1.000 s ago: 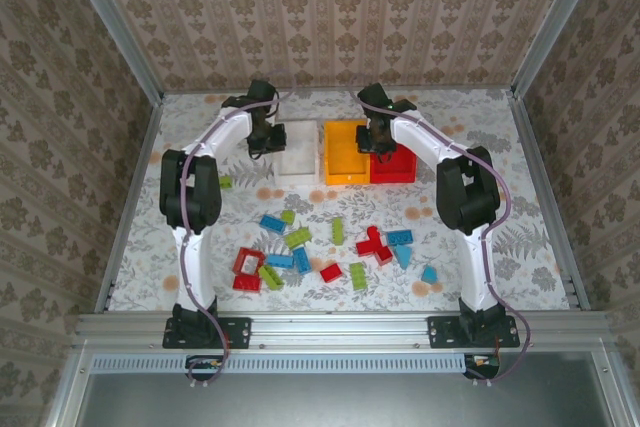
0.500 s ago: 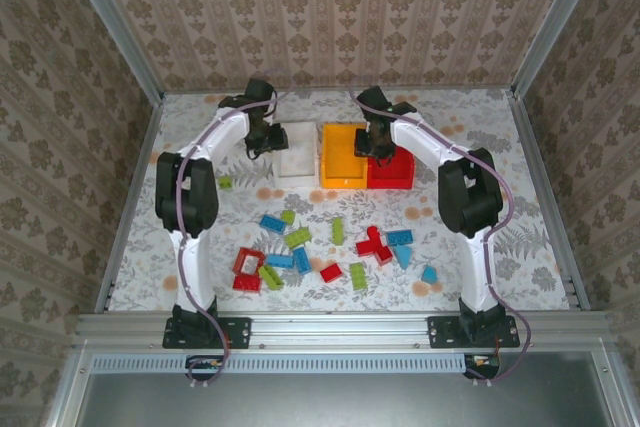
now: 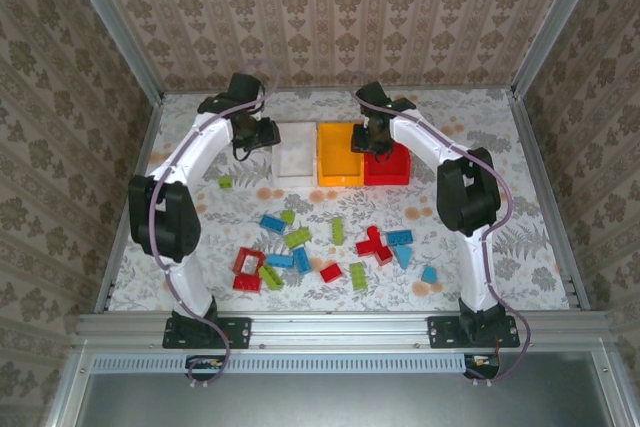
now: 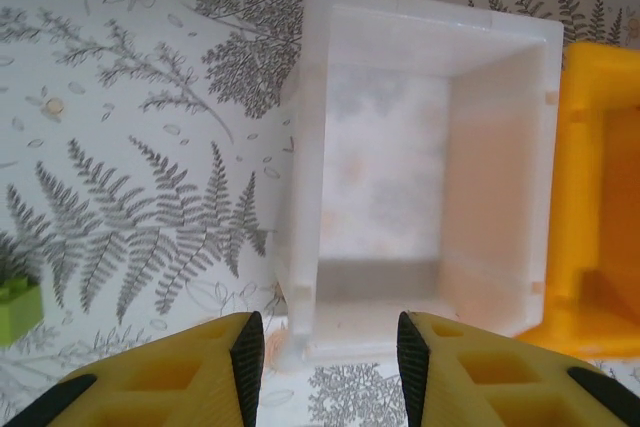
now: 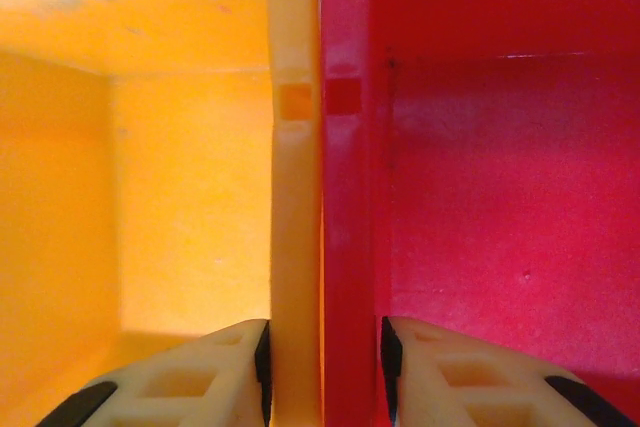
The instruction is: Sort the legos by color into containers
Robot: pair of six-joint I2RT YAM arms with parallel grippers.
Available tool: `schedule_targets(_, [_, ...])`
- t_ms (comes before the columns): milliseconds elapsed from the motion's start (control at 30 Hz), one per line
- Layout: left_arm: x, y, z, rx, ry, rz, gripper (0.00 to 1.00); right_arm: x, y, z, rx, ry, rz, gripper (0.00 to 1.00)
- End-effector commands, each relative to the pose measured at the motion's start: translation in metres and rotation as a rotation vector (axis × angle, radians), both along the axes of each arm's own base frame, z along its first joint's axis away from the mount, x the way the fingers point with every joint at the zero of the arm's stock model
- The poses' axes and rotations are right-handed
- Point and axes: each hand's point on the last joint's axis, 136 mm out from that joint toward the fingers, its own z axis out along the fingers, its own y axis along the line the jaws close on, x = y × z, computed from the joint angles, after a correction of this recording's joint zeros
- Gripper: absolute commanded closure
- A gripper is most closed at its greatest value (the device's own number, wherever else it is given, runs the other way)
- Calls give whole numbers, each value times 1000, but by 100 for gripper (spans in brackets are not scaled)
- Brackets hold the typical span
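Note:
Three containers stand in a row at the back: white (image 3: 297, 157), orange-yellow (image 3: 340, 159) and red (image 3: 390, 165), all with nothing in them. The legos (image 3: 320, 247), blue, red and lime green, lie scattered on the near half of the table. My left gripper (image 3: 260, 134) hangs open and empty (image 4: 322, 332) just short of the white bin's (image 4: 385, 167) near-left corner. My right gripper (image 3: 372, 139) straddles (image 5: 322, 342) the touching walls of the orange bin (image 5: 180, 177) and the red bin (image 5: 500, 197). Its jaws stand open, the pads close against both walls.
One lime lego (image 3: 226, 182) lies apart at the left, also seen in the left wrist view (image 4: 15, 307). The orange bin (image 4: 590, 197) sits tight against the white one. Metal rails and patterned walls enclose the flowered table (image 3: 500, 147).
My left gripper has opened and drawn back left from the white bin's wall. My right jaws have widened round the two walls. The orange and red bins have shifted slightly left.

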Motion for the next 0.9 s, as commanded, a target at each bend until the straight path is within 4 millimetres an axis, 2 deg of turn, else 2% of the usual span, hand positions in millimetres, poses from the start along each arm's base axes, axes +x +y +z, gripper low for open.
schedule_targets(0, [-20, 8, 14, 1, -13, 39, 57, 3, 9, 7, 17, -2, 37, 56])
schedule_targets(133, [-45, 19, 14, 14, 5, 57, 57, 2, 8, 22, 19, -22, 41, 44])
schedule_targets(233, [-65, 27, 13, 12, 30, 83, 57, -1, 3, 46, 13, -62, 35, 39])
schedule_targets(333, [-89, 34, 10, -4, 74, 131, 57, -6, -3, 83, 26, -143, 26, 38])
schedule_targets(433, [-116, 40, 3, -39, 128, 212, 57, -24, -4, 121, 65, -243, 54, 38])
schedule_targets(533, [-140, 48, -3, -82, 170, 337, 56, -55, 11, 148, 151, -336, 144, 38])
schedule_targets(667, [-162, 49, -14, -137, 188, 483, 55, -119, 51, 172, 301, -453, 369, 36])
schedule_targets(767, [-173, 47, -23, -169, 207, 583, 51, -177, 73, 182, 407, -536, 541, 34])
schedule_targets(867, [-178, 41, -36, -213, 244, 689, 43, -220, 77, 177, 444, -607, 617, 28])
